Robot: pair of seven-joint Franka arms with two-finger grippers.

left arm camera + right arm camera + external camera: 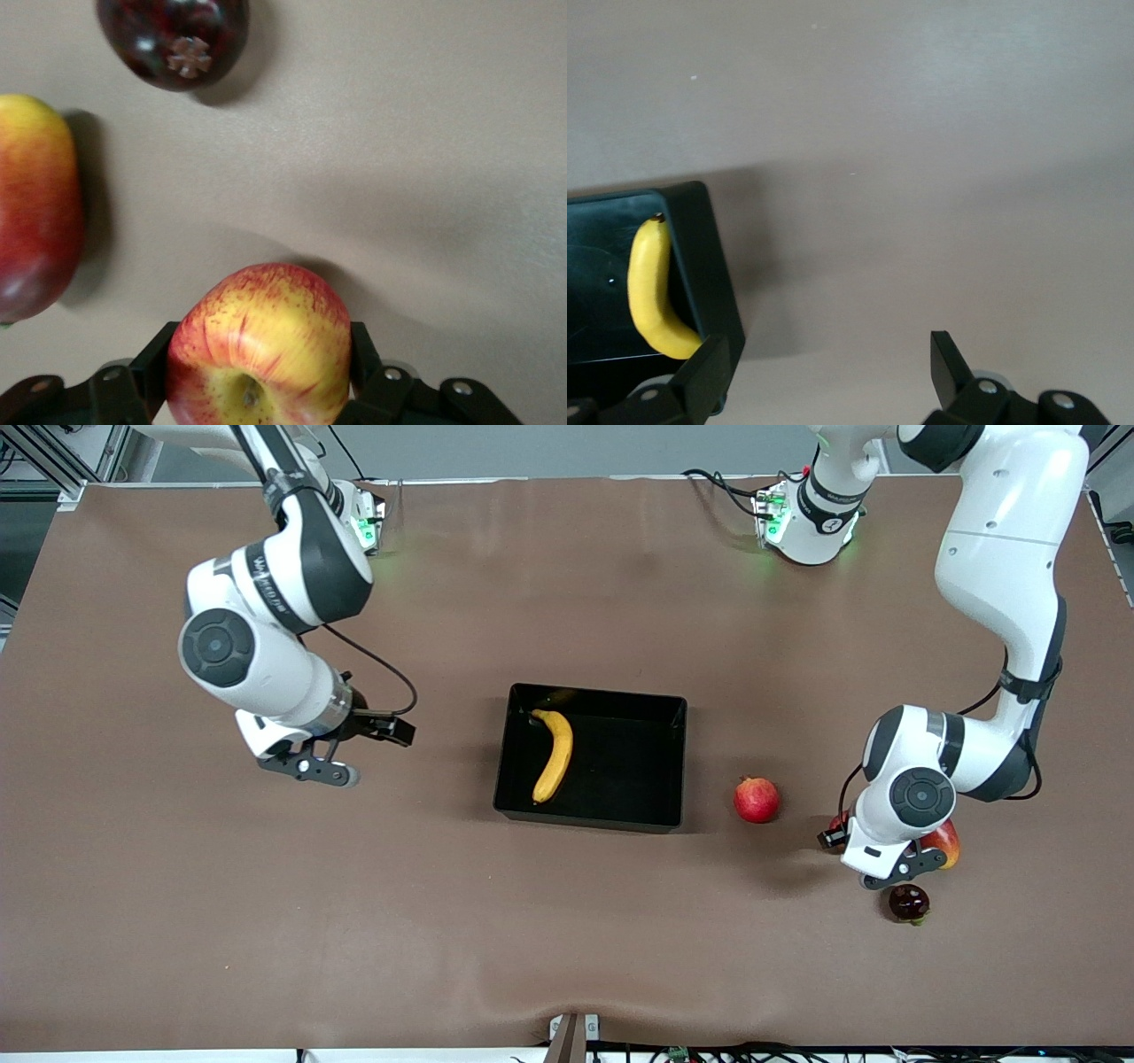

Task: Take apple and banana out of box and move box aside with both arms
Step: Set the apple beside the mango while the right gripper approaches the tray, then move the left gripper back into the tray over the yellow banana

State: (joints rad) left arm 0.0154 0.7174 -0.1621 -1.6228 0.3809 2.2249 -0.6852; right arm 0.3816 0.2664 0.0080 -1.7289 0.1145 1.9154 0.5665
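The apple (261, 350), red with yellow streaks, sits between the fingers of my left gripper (261, 359), which press on both its sides. In the front view the left gripper (852, 831) is low over the table at the left arm's end, and only a red sliver of the apple (838, 820) shows under the wrist. The banana (554, 755) lies in the black box (594, 819) at mid-table. My right gripper (344, 748) hangs open and empty (828, 354) beside the box (700, 257), toward the right arm's end; the banana (651, 292) shows inside.
A red pomegranate (756, 799) lies between the box and the left gripper. A red-orange mango (946, 841) (35, 204) lies close beside the left wrist. A dark round fruit (909, 903) (173, 40) sits nearer the front camera.
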